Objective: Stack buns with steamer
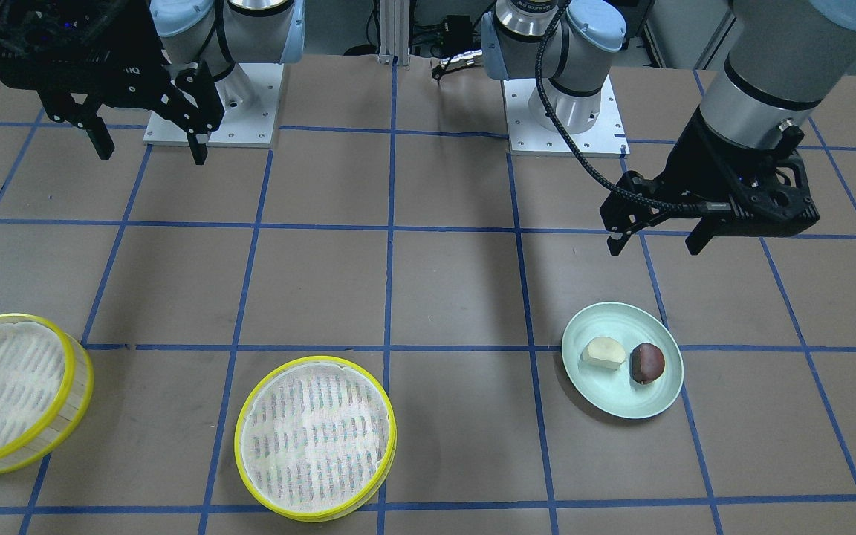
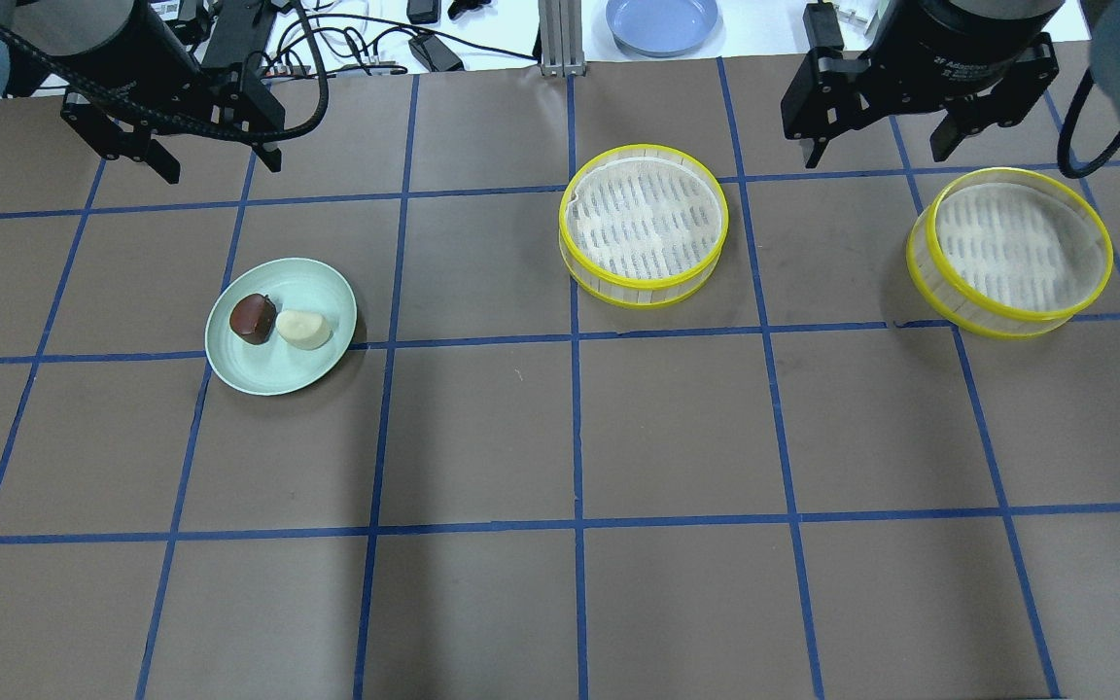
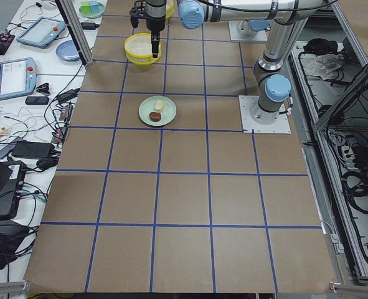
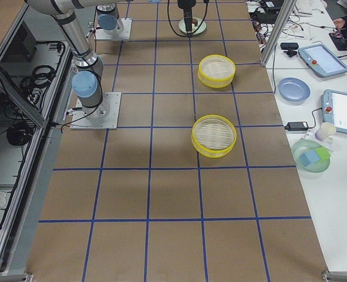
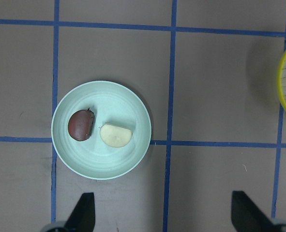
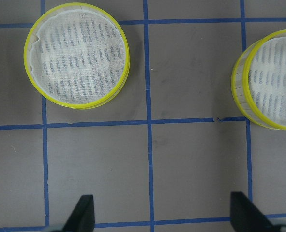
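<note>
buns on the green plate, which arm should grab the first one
Left. The left gripper hangs open just beyond the plate holding the cream bun and brown bun; the right gripper sits far off, by the steamers.

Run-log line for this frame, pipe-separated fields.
left gripper open | right gripper open | cream bun, brown bun on plate | middle steamer, outer steamer: no buns
</note>
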`<state>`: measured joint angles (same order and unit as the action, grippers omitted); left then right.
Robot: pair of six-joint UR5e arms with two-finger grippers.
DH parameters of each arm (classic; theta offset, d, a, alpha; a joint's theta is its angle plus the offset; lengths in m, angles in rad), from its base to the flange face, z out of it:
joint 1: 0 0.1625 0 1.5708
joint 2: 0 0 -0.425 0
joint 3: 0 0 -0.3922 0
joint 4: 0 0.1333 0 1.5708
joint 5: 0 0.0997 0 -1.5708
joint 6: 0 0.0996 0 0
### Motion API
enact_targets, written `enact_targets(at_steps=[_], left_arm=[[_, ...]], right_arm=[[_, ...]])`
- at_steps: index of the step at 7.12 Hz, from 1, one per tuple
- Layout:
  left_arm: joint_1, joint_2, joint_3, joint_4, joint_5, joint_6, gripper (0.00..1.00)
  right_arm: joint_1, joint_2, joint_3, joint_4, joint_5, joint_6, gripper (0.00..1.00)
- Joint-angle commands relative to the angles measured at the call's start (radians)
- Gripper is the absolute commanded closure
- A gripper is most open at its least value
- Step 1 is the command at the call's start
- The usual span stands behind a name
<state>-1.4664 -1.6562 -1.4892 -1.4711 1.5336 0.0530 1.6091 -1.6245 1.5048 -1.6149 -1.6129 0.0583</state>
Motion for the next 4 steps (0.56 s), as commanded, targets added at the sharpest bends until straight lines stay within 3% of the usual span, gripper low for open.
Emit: enact_targets(at_steps=[1,4], left_arm=[[0.001,0.001,-0.003,-0.002,0.002,0.001,0.00],[0.006,-0.007,-0.031,0.006,0.006,0.001,0.00]], right_arm=[[0.000,0.005,0.002,-0.002,0.001,0.000,0.00],[-0.002,0.003,0.002,0.001,-0.001,0.000,0.00]])
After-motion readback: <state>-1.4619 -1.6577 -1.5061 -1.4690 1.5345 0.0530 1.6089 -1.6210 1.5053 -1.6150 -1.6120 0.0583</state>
